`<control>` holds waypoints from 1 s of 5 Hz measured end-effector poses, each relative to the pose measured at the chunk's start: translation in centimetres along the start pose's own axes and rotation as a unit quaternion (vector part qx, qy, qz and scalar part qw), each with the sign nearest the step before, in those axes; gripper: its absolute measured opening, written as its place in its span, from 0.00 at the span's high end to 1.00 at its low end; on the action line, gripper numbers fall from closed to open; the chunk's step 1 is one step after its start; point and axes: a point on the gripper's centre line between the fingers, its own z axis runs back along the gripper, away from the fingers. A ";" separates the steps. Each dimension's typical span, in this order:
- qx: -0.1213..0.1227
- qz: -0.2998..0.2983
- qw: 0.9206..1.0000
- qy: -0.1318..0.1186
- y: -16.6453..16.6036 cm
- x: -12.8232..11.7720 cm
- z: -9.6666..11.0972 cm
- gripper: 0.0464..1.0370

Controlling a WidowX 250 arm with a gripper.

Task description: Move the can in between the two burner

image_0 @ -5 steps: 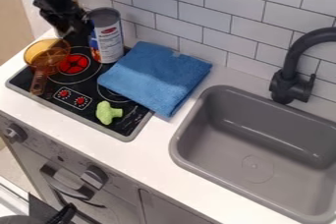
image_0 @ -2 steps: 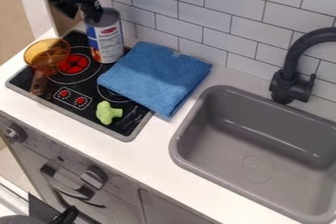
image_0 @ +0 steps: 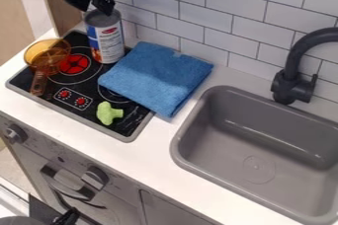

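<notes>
"Can between the two burners, is it?"

"Not by my reckoning. My gripper hangs right by its top, and I'm open. The can stands upright at the back of the stove top, just beside the blue cloth. That looks rearward of the gap between the red-centred burner and the ring partly under the cloth."

"So how far along are you?"

"Only the approach seems done. A sure hold, the shift into the gap, the setting down and the letting go are left, I'd judge."

"And the count, working outward?"

"One gripper, one can, one cloth, two burners that I can make out, one orange pan, two red dials, one green toy vegetable. Farther off, one sink and one black tap at the worktop; below, two knobs."
</notes>
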 end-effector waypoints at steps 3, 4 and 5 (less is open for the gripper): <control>0.012 0.016 0.998 -0.057 0.0 1.8 -1.7 0.04; 0.023 0.009 0.998 -0.066 0.0 2.5 -2.0 0.04; 0.024 0.006 0.997 -0.067 -0.1 2.4 -2.8 0.04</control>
